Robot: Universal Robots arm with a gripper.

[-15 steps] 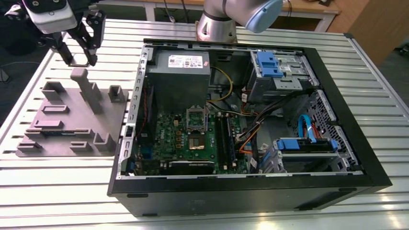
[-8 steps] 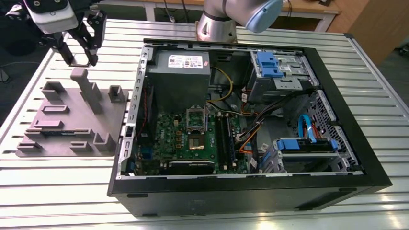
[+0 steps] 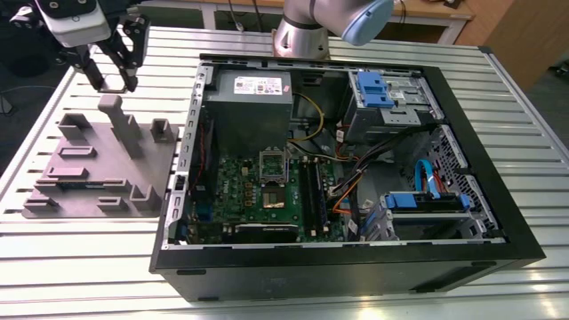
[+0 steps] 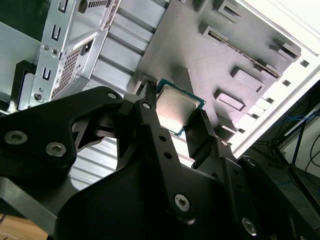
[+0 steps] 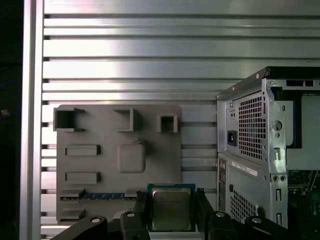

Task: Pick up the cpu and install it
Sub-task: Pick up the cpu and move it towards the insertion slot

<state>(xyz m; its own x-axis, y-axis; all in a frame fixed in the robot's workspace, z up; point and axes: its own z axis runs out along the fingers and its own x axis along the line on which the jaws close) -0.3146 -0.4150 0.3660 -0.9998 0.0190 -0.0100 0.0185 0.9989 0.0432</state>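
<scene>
Between the two black fingers (image 5: 142, 210) of the hand (image 5: 171, 192) the cpu (image 5: 171, 209) is clamped by two opposite edges. Both wrist views show its dull silver top with a thin green border around it. The chip is held flat in the air and touches nothing else.

Under it lies a grey holder plate (image 5: 100, 165) with several raised blocks and slots. The cpu hangs over one edge of this plate. In the first wrist view a long narrow memory stick (image 5: 97, 196) lies in a slot of the plate, near the chip.

In the exterior view the hand hangs above the twelve o'clock end of the plate, just over a tall grey post (image 3: 120, 123) that stands on it. The plate rests on the worktop (image 3: 89, 267), which is made of ribbed silver slats.

At three o'clock from the plate, just beside it, an open black computer case (image 3: 356, 270) lies on its side. Inside it a green motherboard (image 3: 258, 200) lies flat, with a metal-framed socket (image 3: 272, 162) toward its twelve o'clock side. At twelve o'clock from the motherboard is a large grey metal box (image 3: 249, 107) with a white label. Blue drive holders (image 3: 374, 87) are at the case's two o'clock corner. Beyond the case, at twelve o'clock, the arm's base (image 3: 302, 37) stands on the worktop.
</scene>
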